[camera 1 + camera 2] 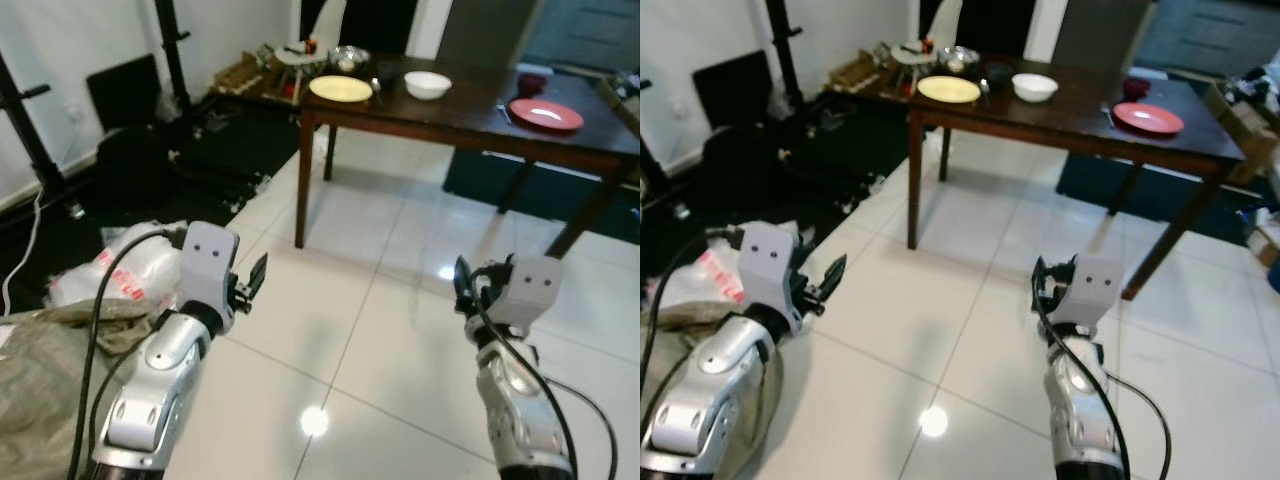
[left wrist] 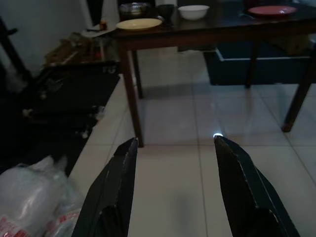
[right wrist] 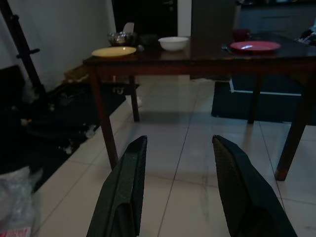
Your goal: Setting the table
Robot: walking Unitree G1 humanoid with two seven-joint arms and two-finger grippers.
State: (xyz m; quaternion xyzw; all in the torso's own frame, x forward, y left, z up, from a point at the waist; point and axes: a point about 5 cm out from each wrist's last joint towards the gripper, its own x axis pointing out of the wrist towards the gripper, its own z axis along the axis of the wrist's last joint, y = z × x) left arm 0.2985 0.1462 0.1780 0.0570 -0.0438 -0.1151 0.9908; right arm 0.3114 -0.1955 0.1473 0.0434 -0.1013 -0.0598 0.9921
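Dark table (image 1: pixel 470 120) carrying yellow plate (image 1: pixel 341 88), white bowl (image 1: pixel 427 84) and red plate (image 1: pixel 545 114) stands well ahead of left gripper (image 2: pixel 173 148) and right gripper (image 3: pixel 177 148); both held over white tiled floor (image 1: pixel 380 300), 2 fingers apart, empty.

Setting: a lived-in home, dining area. Floor is glossy white tile (image 1: pixel 370 330) reflecting a ceiling light. A dark wooden table (image 1: pixel 470 125) on four legs carries tableware: a yellow plate (image 1: pixel 341 88), a white bowl (image 1: pixel 427 84), a red plate (image 1: pixel 545 114), a metal bowl (image 1: pixel 349 56). A dark blue rug (image 2: pixel 237 54) lies under its far side. Against the white wall: black stands (image 1: pixel 30 130), black cases and loose dark gear on the floor (image 1: pixel 200 150), and a low cluttered shelf (image 1: pixel 250 75). Plastic bags (image 1: pixel 110 270) and a woven sack (image 1: pixel 40 370) are piled in the near left corner. Household clutter, no workshop or lab fittings visible.
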